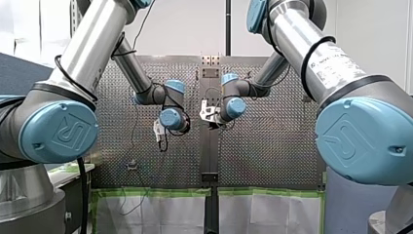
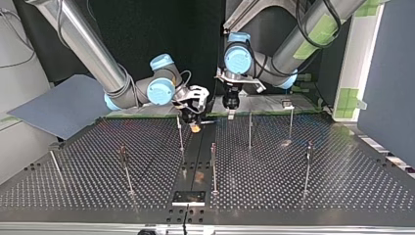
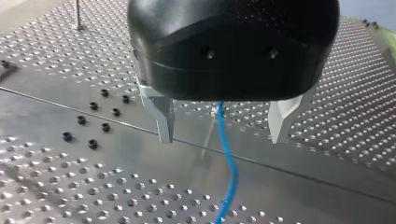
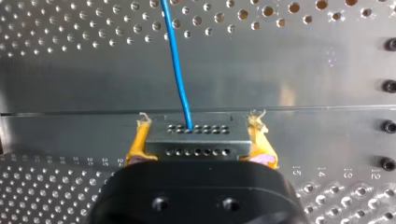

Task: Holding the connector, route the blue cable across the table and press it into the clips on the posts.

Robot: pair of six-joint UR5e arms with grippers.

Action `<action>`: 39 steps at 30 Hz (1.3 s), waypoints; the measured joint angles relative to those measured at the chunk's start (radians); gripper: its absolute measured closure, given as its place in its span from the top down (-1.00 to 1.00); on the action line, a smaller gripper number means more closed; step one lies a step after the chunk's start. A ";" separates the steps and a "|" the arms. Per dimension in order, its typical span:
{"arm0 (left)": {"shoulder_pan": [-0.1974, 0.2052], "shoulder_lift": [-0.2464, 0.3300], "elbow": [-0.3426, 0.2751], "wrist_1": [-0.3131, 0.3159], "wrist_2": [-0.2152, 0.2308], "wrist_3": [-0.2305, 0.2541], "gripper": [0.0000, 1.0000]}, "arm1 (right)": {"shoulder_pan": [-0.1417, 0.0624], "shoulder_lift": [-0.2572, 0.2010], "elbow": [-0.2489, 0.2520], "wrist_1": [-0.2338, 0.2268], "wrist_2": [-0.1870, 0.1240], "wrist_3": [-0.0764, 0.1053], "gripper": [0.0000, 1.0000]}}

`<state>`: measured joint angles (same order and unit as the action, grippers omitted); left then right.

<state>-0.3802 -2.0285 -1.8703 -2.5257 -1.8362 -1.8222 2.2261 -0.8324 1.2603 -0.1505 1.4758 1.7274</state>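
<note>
In the right wrist view my right gripper [image 4: 200, 122] is shut on a dark grey connector [image 4: 196, 141] with rows of small holes, its yellow pads [image 4: 140, 140] pressing both sides. The blue cable [image 4: 176, 60] leaves the connector and runs ahead over the perforated table. In the left wrist view my left gripper [image 3: 223, 135] is open, its metal fingers [image 3: 163, 119] wide apart. The blue cable [image 3: 229, 163] hangs between them without touching either. In the top view my right gripper [image 2: 194, 117] and left gripper [image 2: 230, 104] are close together at the table's far middle.
Several thin upright posts stand across the table in the top view, such as one [image 2: 180, 132] near my right gripper, one [image 2: 213, 164] at the centre strip and one [image 2: 250, 129] beside it. A black plate [image 2: 189, 197] sits at the near edge. Bolt heads [image 3: 93, 126] dot the centre strip.
</note>
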 joint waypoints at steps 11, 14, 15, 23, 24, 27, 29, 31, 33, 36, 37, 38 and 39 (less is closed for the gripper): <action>0.011 -0.028 0.065 0.003 -0.031 0.003 1.00 | -0.001 0.000 0.000 -0.002 0.000 -0.001 -1.00; 0.012 -0.037 0.096 -0.021 -0.018 0.004 1.00 | -0.002 0.000 0.000 -0.002 0.000 0.000 -1.00; 0.013 -0.043 0.104 -0.028 -0.015 0.005 1.00 | -0.002 0.000 0.000 -0.002 0.000 0.000 -1.00; 0.020 -0.109 0.177 -0.078 -0.026 0.018 1.00 | -0.002 0.000 0.000 -0.003 -0.001 0.001 -1.00; 0.021 -0.114 0.184 -0.081 -0.029 0.018 1.00 | -0.002 0.000 0.000 -0.003 -0.002 0.001 -1.00; 0.022 -0.124 0.202 -0.096 -0.047 0.020 1.00 | -0.003 0.000 0.000 -0.003 -0.003 0.001 -1.00; 0.022 -0.126 0.207 -0.102 -0.055 0.021 0.83 | -0.003 0.000 0.000 -0.003 -0.003 0.001 -1.00; 0.022 -0.127 0.209 -0.108 -0.059 0.021 0.62 | -0.003 0.000 0.000 -0.003 -0.003 0.000 -1.00; 0.021 -0.127 0.210 -0.117 -0.061 0.022 0.38 | -0.003 0.000 0.000 -0.003 -0.003 0.000 -1.00; 0.018 -0.127 0.211 -0.126 -0.064 0.024 -0.25 | -0.002 0.000 0.000 -0.003 -0.003 0.000 -1.00; 0.017 -0.127 0.211 -0.128 -0.065 0.024 -0.58 | -0.003 0.000 0.000 -0.003 -0.003 0.000 -1.00; 0.016 -0.127 0.211 -0.128 -0.065 0.025 -0.81 | -0.003 0.000 0.000 -0.003 -0.003 -0.001 -1.00; 0.015 -0.127 0.211 -0.129 -0.065 0.025 -0.81 | -0.003 0.000 0.000 -0.003 -0.003 -0.001 -1.00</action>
<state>-0.3650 -2.1556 -1.6596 -2.6549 -1.9015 -1.7967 2.2235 -0.8323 1.2604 -0.1535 1.4727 1.7265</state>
